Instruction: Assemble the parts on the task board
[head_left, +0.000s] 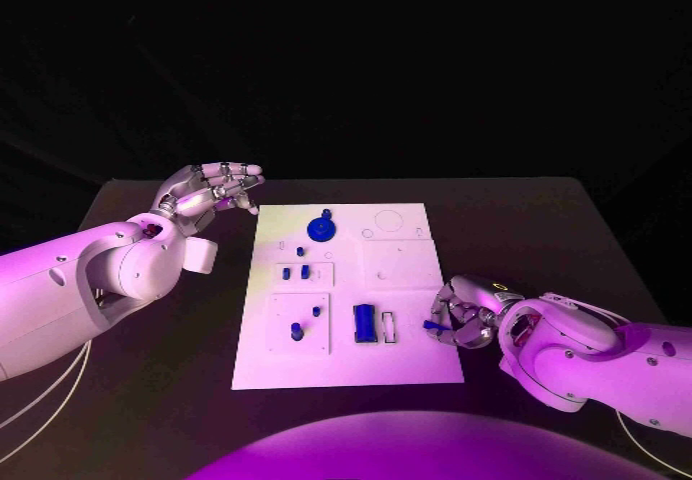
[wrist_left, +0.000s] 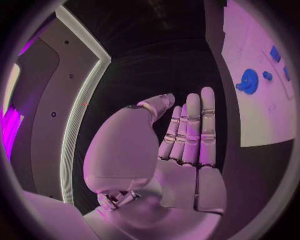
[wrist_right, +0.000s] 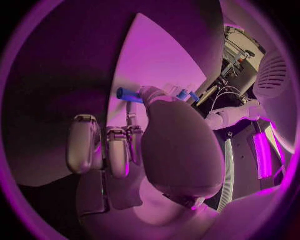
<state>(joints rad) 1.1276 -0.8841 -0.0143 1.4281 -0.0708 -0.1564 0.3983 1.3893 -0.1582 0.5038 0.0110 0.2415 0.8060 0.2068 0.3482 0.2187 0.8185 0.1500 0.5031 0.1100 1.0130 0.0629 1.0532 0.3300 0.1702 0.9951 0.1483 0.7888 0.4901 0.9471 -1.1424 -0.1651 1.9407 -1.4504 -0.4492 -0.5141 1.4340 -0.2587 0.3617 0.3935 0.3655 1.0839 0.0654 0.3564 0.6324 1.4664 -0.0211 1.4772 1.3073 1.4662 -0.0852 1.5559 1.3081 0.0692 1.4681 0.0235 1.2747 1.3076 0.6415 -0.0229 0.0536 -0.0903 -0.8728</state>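
**Right hand pinching a blue peg at the board's edge**

Black tabletop (head_left: 159, 360) carries the white task board (head_left: 411, 345) at its middle, with a dark backdrop behind.

At the board's near right edge, the right hand (head_left: 464, 312) has its fingers curled in and grasps a small blue peg (head_left: 431, 325) at its fingertips; the peg pokes out toward the board from the hand. The right wrist view shows the same peg (wrist_right: 129, 93) lying crosswise, pinched against the thumb tip, with the board's white surface just beyond it.

Just past the peg, toward the board's middle, a blue rectangular block (head_left: 365, 322) sits on the board, and a narrow upright blue slip (head_left: 389, 327) stands in a framed slot beside it, between the block and the hand. Farther from the right hand, a raised square recess (head_left: 297, 322) holds two small blue pieces. Beyond that, a smaller rectangular recess (head_left: 304, 273) holds two short blue pins.

The left hand (head_left: 216, 190) hovers off the board's far left corner, released and holding nothing, fingers straight and close together in the left wrist view. Nearest to it on the board lies a round blue disc (head_left: 323, 228), seen again beside the fingertips in the left wrist view (wrist_left: 249, 81).
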